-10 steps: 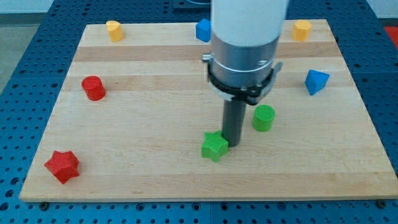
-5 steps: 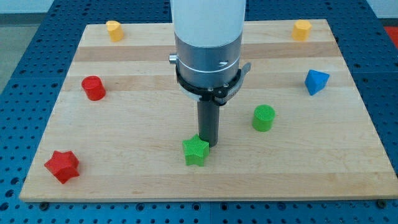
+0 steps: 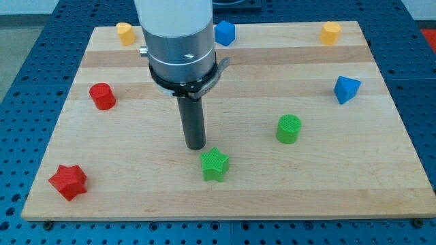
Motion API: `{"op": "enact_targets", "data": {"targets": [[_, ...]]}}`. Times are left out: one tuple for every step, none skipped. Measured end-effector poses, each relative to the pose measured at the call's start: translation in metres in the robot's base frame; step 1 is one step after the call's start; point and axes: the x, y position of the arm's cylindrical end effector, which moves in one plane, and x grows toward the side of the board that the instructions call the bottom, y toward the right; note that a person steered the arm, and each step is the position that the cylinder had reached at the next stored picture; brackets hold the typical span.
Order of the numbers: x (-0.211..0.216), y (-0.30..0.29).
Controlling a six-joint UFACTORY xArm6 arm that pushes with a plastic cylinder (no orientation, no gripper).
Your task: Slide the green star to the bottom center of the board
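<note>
Far left on the counter [image 3: 136,197]: red star [image 3: 68,182] near the view's bottom corner, red cylinder [image 3: 103,96] above it, yellow block [image 3: 125,33] at the top edge. Toward the middle, my tip [image 3: 196,146] stands just up-left of the green star [image 3: 215,165], apparently apart from it; the star sits low, around bottom centre; there are no fingers, only a rod. Right of that: blue block [image 3: 225,32] at top, green cylinder [image 3: 289,128], blue block [image 3: 346,89], yellow block [image 3: 330,32] in the top right corner
</note>
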Motion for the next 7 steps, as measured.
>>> {"op": "enact_targets", "data": {"targets": [[0.0, 0.0], [0.005, 0.0], [0.009, 0.001], [0.009, 0.008], [0.012, 0.014], [0.019, 0.018], [0.025, 0.024]]}}
